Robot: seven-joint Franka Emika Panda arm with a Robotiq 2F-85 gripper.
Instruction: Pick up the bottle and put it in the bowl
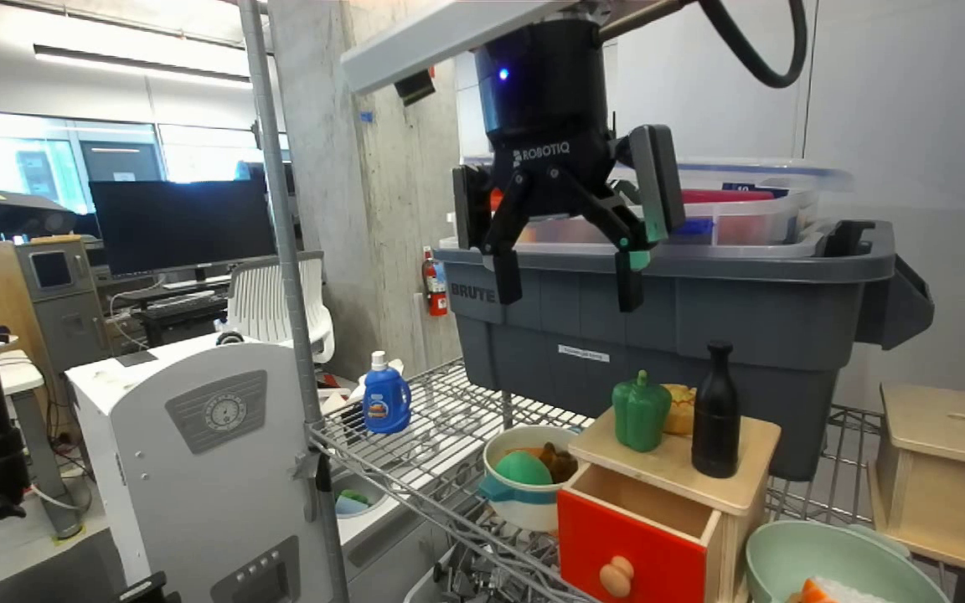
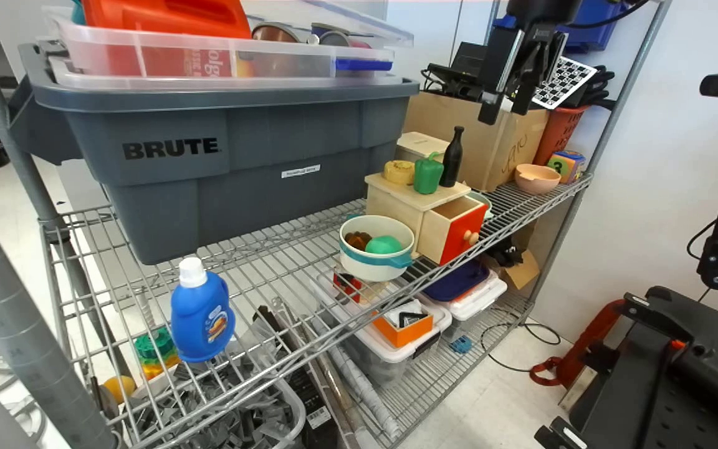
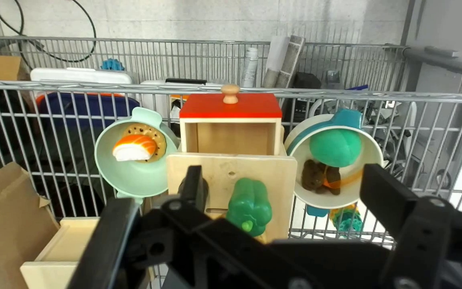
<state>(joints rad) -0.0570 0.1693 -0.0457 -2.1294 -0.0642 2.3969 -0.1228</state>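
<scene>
Pincer (image 1: 569, 289) spread wide, I hang above the chest (image 1: 650, 469). The bottle (image 1: 715, 423) stands upright on the chest's top, near the pepper (image 1: 642, 412). Just beside the chest, on the bottle's side, sits the bowl (image 3: 138, 182) with sushi (image 3: 134, 147) in it; across the chest from it sits the white pot (image 2: 365, 268). The chest's red drawer (image 1: 616, 534) juts out.

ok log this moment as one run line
gripper: open, holding nothing; black bottle: upright on drawer box; mint bowl: beside drawer box, toy food inside; pick: not yet made
</scene>
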